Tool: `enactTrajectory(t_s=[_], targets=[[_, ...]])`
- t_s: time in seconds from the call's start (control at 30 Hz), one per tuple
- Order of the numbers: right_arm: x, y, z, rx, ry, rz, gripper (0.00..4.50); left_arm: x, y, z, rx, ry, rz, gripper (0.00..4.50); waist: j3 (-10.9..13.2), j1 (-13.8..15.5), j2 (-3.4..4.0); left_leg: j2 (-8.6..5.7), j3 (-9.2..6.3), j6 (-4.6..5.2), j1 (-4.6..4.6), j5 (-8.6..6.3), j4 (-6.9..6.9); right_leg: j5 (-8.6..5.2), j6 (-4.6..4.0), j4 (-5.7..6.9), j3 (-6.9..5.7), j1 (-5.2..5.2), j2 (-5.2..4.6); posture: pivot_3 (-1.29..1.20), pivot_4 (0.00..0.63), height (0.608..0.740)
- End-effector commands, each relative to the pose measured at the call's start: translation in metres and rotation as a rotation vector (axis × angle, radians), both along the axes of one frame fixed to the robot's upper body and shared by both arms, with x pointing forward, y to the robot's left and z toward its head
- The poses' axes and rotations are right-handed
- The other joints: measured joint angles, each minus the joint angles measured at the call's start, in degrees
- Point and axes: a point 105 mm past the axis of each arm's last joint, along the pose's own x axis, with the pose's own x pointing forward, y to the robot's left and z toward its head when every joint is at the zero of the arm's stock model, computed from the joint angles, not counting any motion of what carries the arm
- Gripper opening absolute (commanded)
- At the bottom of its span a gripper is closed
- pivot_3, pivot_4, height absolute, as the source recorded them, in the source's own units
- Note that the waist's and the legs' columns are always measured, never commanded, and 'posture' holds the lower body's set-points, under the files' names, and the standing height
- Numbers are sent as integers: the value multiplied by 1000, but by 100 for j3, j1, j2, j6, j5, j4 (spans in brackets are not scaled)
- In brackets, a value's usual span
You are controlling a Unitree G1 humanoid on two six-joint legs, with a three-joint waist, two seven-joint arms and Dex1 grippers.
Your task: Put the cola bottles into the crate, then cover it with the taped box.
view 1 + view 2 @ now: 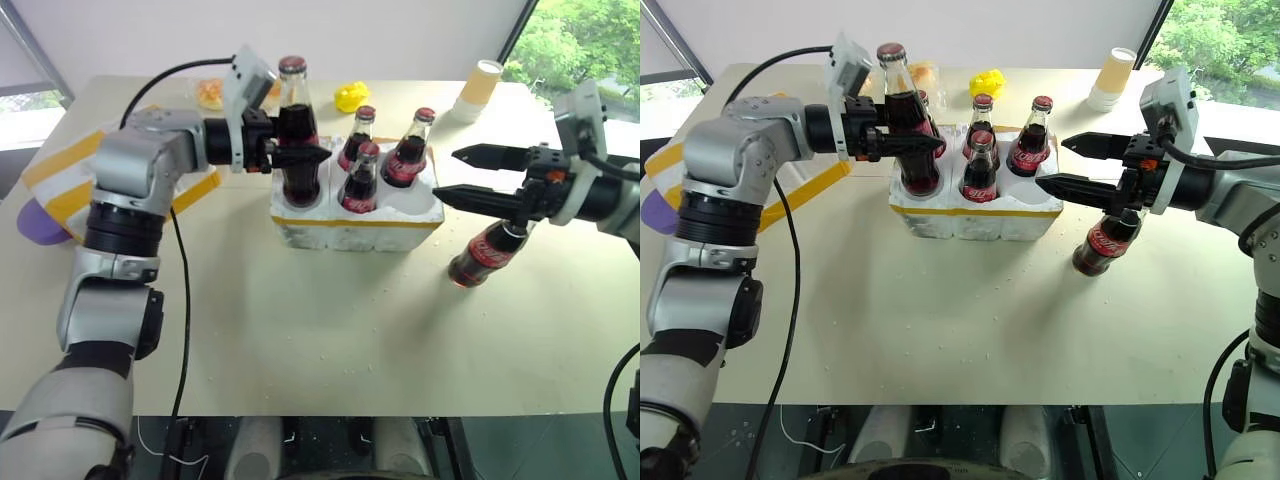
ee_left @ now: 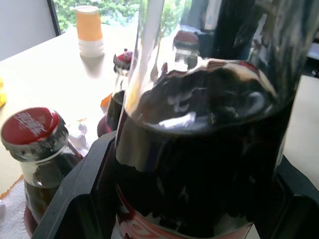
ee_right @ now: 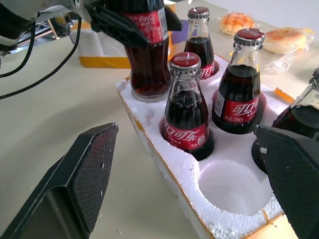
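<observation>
My left gripper (image 1: 308,155) is shut on a cola bottle (image 1: 298,135), upright over the front left socket of the crate (image 1: 355,228); whether its base touches the foam I cannot tell. Several more cola bottles stand in the crate, among them one at front middle (image 1: 362,180) and one at back right (image 1: 410,150). The front right socket (image 3: 229,191) is empty. Right of the crate a further bottle (image 1: 485,255) stands on the table, its cap hidden behind my open right gripper (image 1: 447,176) just above it. The taped box (image 1: 60,175) lies far left, partly behind my left arm.
A paper cup (image 1: 480,85) stands at the back right. A yellow object (image 1: 350,96) and wrapped bread (image 1: 210,93) lie behind the crate. A purple thing (image 1: 35,222) sits by the taped box. A black cable (image 1: 180,300) hangs from my left arm.
</observation>
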Motion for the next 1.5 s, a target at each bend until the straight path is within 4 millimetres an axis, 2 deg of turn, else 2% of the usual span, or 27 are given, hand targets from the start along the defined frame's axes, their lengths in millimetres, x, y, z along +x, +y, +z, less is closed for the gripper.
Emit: enactTrajectory(t_s=[0.03,0.13,0.33,0.4,0.43,0.47,0.6,0.7,0.83,0.97,1.07,1.2,1.27,1.33,1.37,1.5], targets=[[-9,0,13,1,-61,-3,4500,-4,-3,7,26,-102,-38,2732,0,10,0,0,0,0,0,0,0,0,0,0,0,0,-1,0,150,740],[-8,-1,13,3,-60,-10,4500,-3,-5,0,29,-97,-42,2732,0,11,0,1,-3,0,-1,0,2,0,0,-2,0,0,-2,0,150,740],[-7,-3,12,-3,-60,-22,4500,2,-10,-33,36,-74,-7,2732,-1,11,1,1,-5,1,0,0,2,0,-1,0,0,0,-1,0,150,740],[-6,-2,12,-5,-61,-21,4500,6,-8,-40,26,-69,34,3755,-1,16,1,1,-5,1,0,0,3,0,-1,0,0,2,-2,0,150,740],[-6,-2,13,-6,-61,-21,4500,8,-7,-41,20,-66,48,4015,-1,18,1,0,-5,2,0,0,4,0,-1,0,0,2,-3,0,150,740],[-6,-2,13,-7,-61,-20,4500,9,-6,-43,16,-63,59,4477,-1,16,1,0,-5,2,0,0,4,0,-1,0,0,3,-4,0,150,740],[-5,-2,15,-11,-61,-18,4500,8,0,-42,-1,-54,81,4477,-1,8,1,3,-7,2,2,0,5,1,-1,2,0,2,-2,0,150,740],[-4,-2,16,-13,-63,-17,4500,5,6,-35,-18,-60,86,4477,-1,8,1,3,-7,2,3,0,5,1,-1,2,1,2,-3,0,150,740],[-5,-5,19,-18,-70,-24,4500,-9,24,-8,-61,-77,63,4477,-1,5,1,13,-10,2,3,0,5,1,-1,3,1,1,-2,0,150,740],[-8,-12,24,-19,-88,-52,4500,-33,47,27,-99,-88,19,4477,-2,4,3,17,-13,2,4,0,4,1,-1,4,2,0,-2,0,150,740],[-14,-21,28,-15,-110,-91,4500,-69,64,44,-75,-54,-96,4477,-2,4,3,18,-12,1,4,0,4,0,-1,4,2,2,-1,0,150,740],[-26,-35,36,15,-138,-153,4500,-104,67,31,34,16,-231,4477,-5,23,8,16,-11,1,11,0,1,0,-1,0,3,8,-3,0,150,740],[-42,-46,42,80,-128,-178,4500,-110,61,11,103,37,-262,4477,-5,37,8,16,-10,0,38,-1,1,-1,-1,-1,2,32,-3,0,150,740],[-57,-48,40,103,-122,-181,4500,-109,57,0,124,48,-271,4477,-5,45,7,16,-17,0,58,-3,0,-2,-3,-4,1,52,-3,0,150,740],[-63,-48,38,101,-118,-179,4500,-107,57,-2,125,44,-270,4477,-5,43,6,16,-19,0,57,-3,0,-2,-3,-5,-1,54,-3,0,150,740],[-109,-38,1,33,66,-87,4500,-103,51,-6,114,43,-281,4477,-6,30,5,18,-32,3,60,-4,-5,-2,-4,-8,0,57,-1,0,150,740]])
